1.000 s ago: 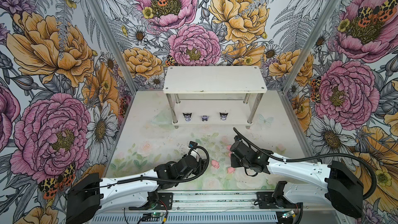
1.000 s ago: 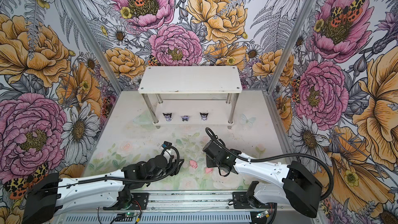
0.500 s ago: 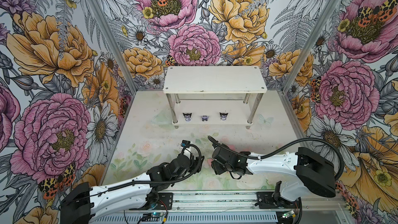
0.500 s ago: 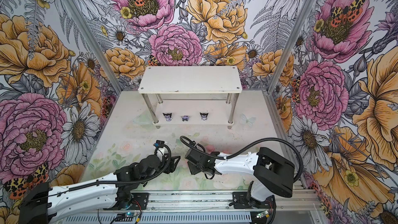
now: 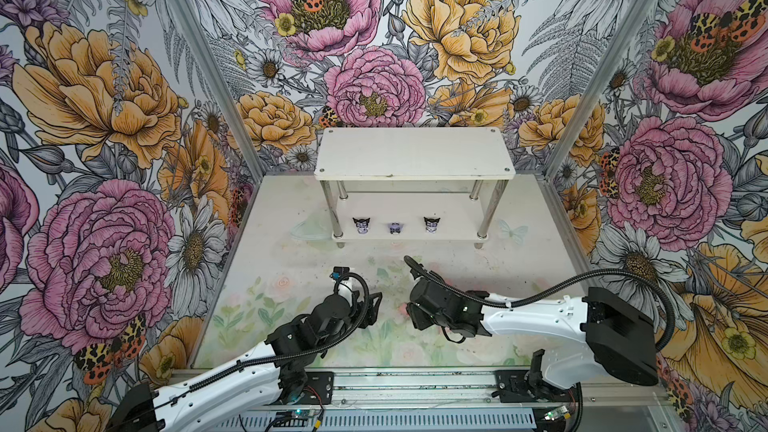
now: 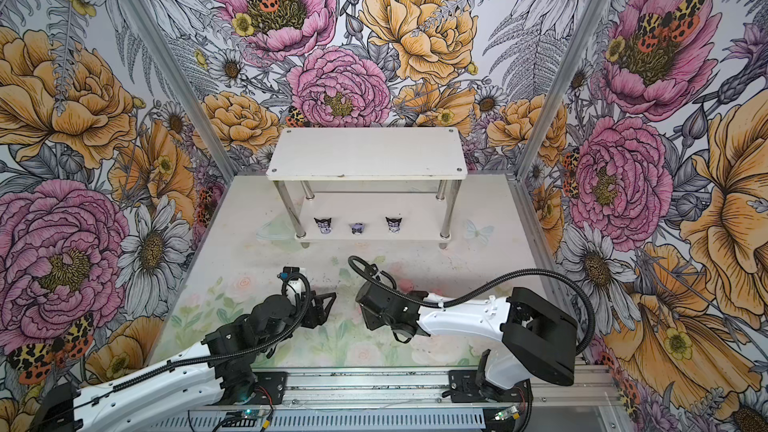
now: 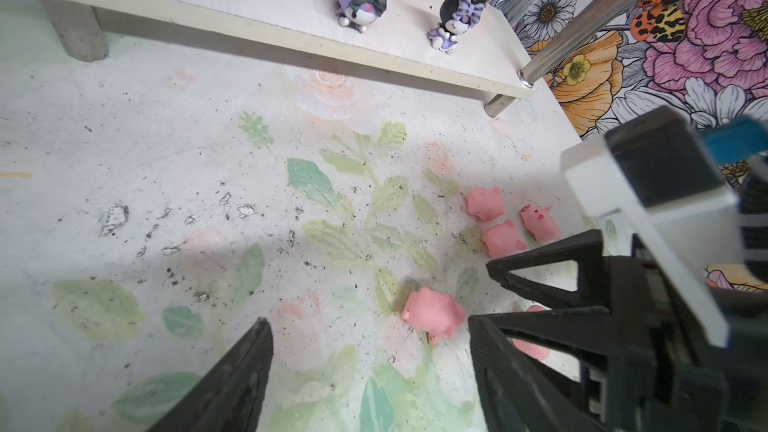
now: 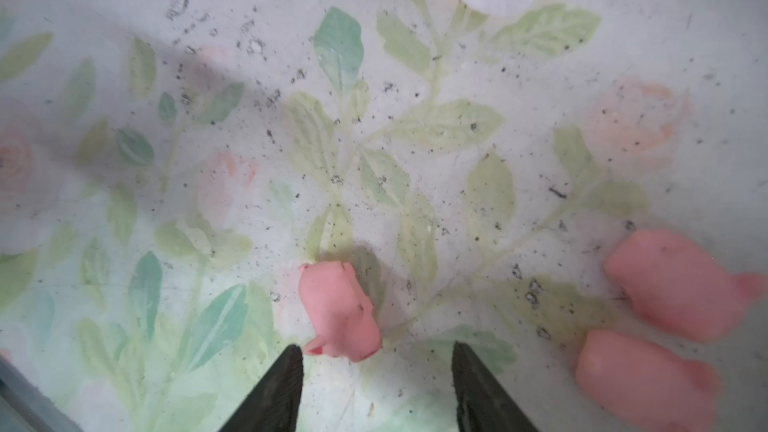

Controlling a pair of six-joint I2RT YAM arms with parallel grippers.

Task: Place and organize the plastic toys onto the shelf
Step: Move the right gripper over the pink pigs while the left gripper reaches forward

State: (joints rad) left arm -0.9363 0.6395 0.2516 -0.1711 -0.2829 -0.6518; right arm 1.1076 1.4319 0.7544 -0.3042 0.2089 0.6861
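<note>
In the lower middle of both top views, the left end effector point(image 5: 375, 307) and the right end effector point(image 5: 409, 317) face each other low over the tabletop point(image 5: 286, 251). Both are released and hold nothing. The right wrist view shows its jaws parted, with one pink pig point(image 8: 338, 309) lying just ahead of a fingertip rather than between the two. The left wrist view takes in all the pink pigs point(image 7: 503, 238): three bunched together, one apart that seems tipped on its side, and a fifth half hidden behind a finger. They are rounded, smooth, salmon-coloured bodies with stubby legs and small ears. They are probably very light and a little slippery, so they are apt to roll or squirt out. The flanks at mid-body look like the safest hold, with the jaws low and square, avoiding snout and ears. Farther up, in the upper middle of the frame, stands the shelf point(image 5: 415, 151), white with metal posts. The three black-and-lavender figures point(image 5: 395, 227) stand upright in a spaced row along the front of its lower board, and the upper board carries none.
</note>
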